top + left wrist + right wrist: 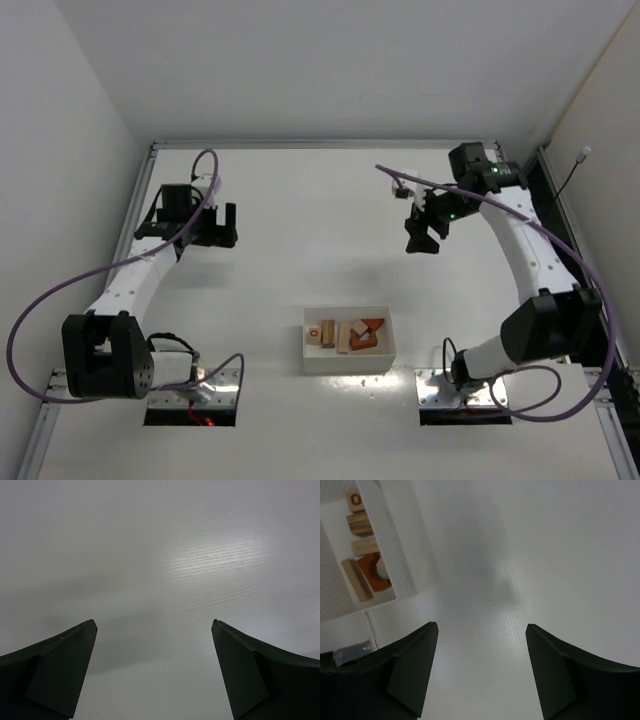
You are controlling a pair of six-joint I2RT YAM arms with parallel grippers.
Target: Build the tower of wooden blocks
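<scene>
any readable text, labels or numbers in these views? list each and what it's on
"O" or "0": a reddish ring mark on the pale block at one end of the white bin. It is too blurred to tell whether it is a letter, a digit or a plain ring.
Nothing else reads as text in any view.

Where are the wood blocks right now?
Top view: the blocks lie inside the white bin toward the near edge of the table, closer to the right arm's base. The right wrist view shows them at upper left.
</scene>
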